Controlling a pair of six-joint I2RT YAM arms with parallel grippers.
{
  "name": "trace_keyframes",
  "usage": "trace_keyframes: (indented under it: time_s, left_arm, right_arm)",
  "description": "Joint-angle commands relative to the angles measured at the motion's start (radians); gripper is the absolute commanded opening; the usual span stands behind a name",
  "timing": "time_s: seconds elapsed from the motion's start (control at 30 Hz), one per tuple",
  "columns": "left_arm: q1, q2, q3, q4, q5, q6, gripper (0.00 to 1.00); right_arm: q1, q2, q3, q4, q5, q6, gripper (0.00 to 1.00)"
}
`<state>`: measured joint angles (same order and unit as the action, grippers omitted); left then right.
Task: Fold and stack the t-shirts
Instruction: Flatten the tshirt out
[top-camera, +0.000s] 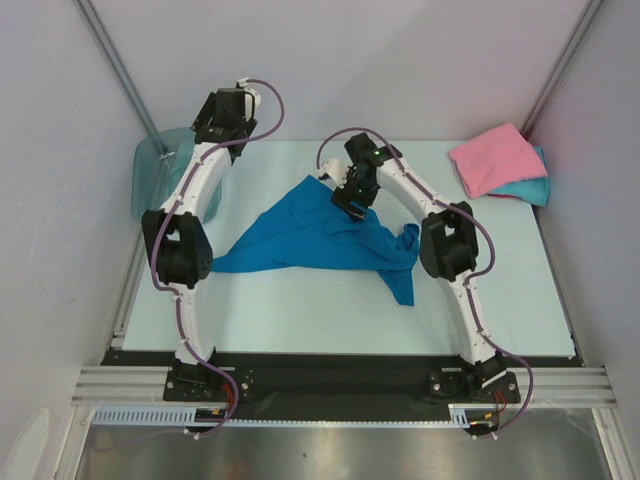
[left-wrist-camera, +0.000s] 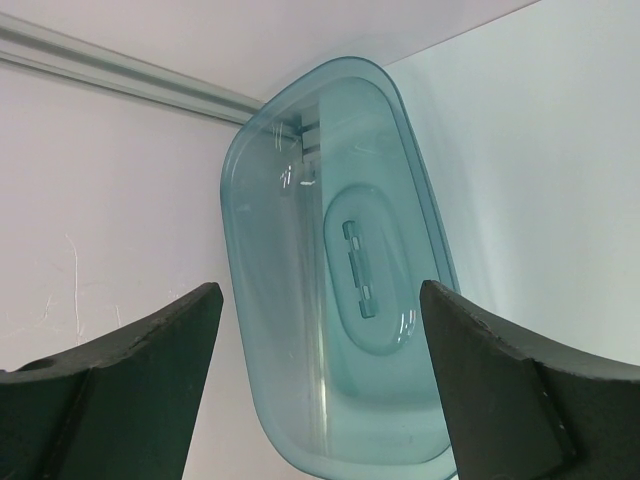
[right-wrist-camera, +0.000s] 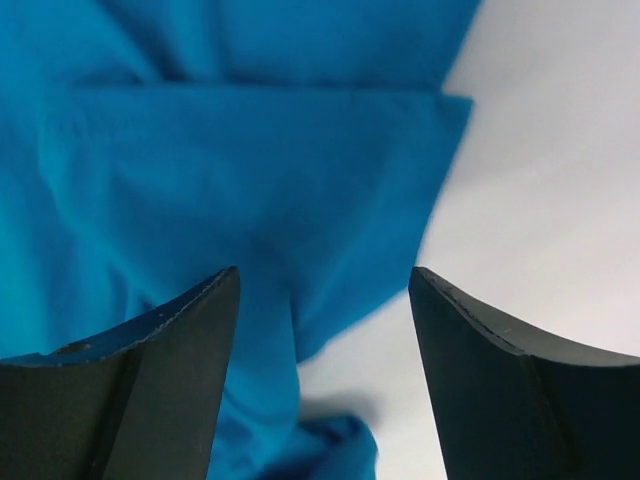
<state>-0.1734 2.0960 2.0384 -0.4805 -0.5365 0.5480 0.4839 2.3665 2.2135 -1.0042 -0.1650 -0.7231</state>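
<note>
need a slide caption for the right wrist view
Open right pincer hangs over the rumpled deep blue t-shirt lying on the pale table.

Both arms reach forward, jaws parted.
The left arm rises from its base, bends at the elbow and stretches to the far left, wrist tipped down, the left jaws spread wide with nothing between them. The right arm curves inward to the middle, wrist angled down, the right jaws a little less wide.
</note>
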Motion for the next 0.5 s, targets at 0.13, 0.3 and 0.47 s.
trace_keyframes:
  time_s: [0.13,0.3,0.47]
  left_arm:
    - [-0.011,-0.008,0.037,0.025,0.000,-0.013,0.86]
    - [-0.011,-0.010,0.032,0.034,-0.002,0.000,0.86]
    - [-0.012,0.001,0.045,0.036,0.001,-0.002,0.86]
  right_arm:
    - [0.053,0.056,0.083,0.079,-0.033,0.059,0.67]
    - [0.053,0.042,0.058,0.084,-0.024,0.057,0.33]
    - [0.053,0.027,0.031,0.085,-0.001,0.053,0.00]
